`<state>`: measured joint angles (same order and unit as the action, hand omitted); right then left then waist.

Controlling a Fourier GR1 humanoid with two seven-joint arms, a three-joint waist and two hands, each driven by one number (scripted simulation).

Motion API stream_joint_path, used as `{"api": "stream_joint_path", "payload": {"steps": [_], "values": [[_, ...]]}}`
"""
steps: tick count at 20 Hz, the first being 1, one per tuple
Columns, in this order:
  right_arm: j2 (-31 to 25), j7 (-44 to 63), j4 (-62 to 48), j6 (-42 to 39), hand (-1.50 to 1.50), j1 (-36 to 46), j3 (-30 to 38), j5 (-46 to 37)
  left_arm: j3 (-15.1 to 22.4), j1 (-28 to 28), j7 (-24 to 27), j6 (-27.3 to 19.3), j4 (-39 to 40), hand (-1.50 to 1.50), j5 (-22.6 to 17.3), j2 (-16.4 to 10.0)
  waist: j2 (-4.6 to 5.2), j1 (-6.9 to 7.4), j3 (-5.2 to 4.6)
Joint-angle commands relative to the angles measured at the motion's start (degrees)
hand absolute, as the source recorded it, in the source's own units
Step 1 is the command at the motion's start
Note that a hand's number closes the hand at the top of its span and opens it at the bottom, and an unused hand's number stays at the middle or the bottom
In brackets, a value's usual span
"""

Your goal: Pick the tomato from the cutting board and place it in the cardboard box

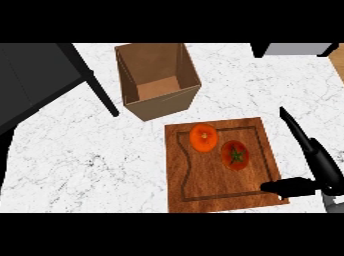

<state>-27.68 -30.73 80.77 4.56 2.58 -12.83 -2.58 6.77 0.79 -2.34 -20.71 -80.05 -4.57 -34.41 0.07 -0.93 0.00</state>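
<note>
The right hand (pixel 324 167) stands just right of the cutting board (pixel 204 192). Its fingers are straight and its thumb is spread over the board's near right corner, holding nothing. It is probably opened this way to close on the tomato (pixel 235 155) from the right. The tomato lies right of the board's middle, deep red with dark green stalk leaves, beside an orange fruit (pixel 203 136). The cardboard box (pixel 167 102) stands open-topped on the bench (pixel 71 150), just beyond the board.

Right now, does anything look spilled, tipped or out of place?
Nothing stands out: the cardboard box stands upright and open, and the tomato and an orange fruit sit on the cutting board.
</note>
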Motion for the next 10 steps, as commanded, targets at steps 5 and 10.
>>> {"api": "stream_joint_path", "payload": {"steps": [5,10], "values": [[0.15,-24.04,-12.9,-3.84,-1.5,0.71,3.72,-1.71,-2.4,4.11,0.25,4.59,5.14,0.0,0.32,0.07,0.02,0.98,0.03],[-8.69,-12.47,-5.59,3.48,-1.5,0.11,1.86,-13.42,-0.87,3.7,0.31,2.89,4.59,0.0,1.74,1.59,-0.18,0.47,-0.14]]}}
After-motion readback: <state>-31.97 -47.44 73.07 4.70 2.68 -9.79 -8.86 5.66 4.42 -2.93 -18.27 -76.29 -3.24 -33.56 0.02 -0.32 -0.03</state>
